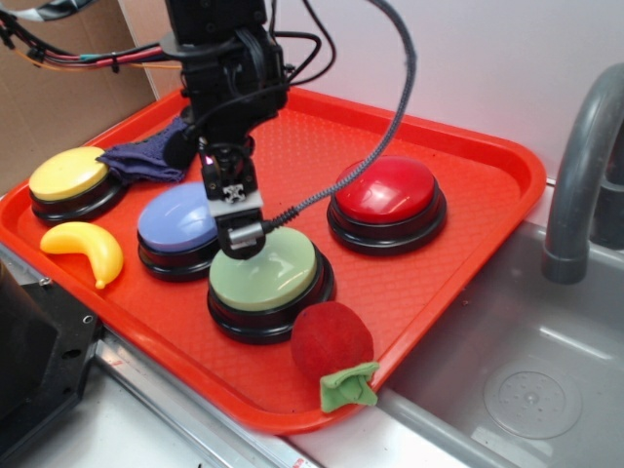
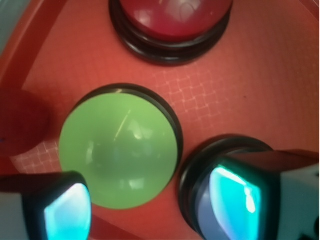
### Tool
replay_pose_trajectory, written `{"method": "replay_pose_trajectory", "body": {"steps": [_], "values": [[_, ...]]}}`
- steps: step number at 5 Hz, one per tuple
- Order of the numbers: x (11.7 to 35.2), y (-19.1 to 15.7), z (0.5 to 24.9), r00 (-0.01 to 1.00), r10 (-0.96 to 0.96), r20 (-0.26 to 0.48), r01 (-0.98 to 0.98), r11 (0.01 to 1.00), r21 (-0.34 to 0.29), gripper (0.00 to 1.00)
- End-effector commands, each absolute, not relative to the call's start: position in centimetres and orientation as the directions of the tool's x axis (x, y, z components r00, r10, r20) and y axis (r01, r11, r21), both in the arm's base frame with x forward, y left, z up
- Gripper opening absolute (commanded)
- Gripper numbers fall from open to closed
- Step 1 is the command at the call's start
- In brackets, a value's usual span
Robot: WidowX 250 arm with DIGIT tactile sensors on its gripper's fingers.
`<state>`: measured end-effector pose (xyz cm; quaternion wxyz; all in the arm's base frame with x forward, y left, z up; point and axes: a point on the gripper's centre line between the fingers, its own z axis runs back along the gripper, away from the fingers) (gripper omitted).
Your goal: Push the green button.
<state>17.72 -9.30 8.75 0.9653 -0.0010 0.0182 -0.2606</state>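
The green button (image 1: 265, 273) (image 2: 119, 150), a pale-green dome on a black base, sits near the front edge of the red tray (image 1: 468, 185) (image 2: 240, 90), the closest buzzer to the camera in the exterior view. In that view the gripper (image 1: 240, 239) stands at about ten o'clock on the dome's edge, its tip at or just above the plastic; actual contact cannot be told. From the wrist view the two fingertips (image 2: 65, 210) are spread wide, one at about seven o'clock of the green dome and the other at four o'clock, over the neighbouring buzzer. The claw is open and holds nothing.

Working outward in the exterior view: the blue button (image 1: 177, 219) lies just beside the green one at ten o'clock, partly behind the gripper. The red button (image 1: 387, 195) (image 2: 172, 17) sits at about two o'clock, a little apart. The red ball (image 1: 331, 339) with its green felt leaf (image 1: 349, 386) lies at about five o'clock, touching or almost touching the green button's base, close to the tray's rim. The yellow banana (image 1: 88, 252) lies at nine o'clock, beyond the blue button, and the yellow button (image 1: 70, 177) sits farther off at ten o'clock. A dark purple cloth (image 1: 146, 161) is bunched beside the yellow button, behind the arm. A grey sink (image 1: 526, 390) and faucet (image 1: 585, 166) lie off the tray at three o'clock.
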Motion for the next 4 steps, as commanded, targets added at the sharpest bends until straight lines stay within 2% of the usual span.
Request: {"method": "replay_pose_trajectory", "body": {"steps": [1, 4], "values": [[18.2, -9.6, 12.4, 0.873, -0.479, 0.089, 0.480, 0.877, 0.005, 1.00], [18.0, -8.7, 14.4, 0.892, -0.441, 0.103, 0.445, 0.895, -0.023, 1.00]]}}
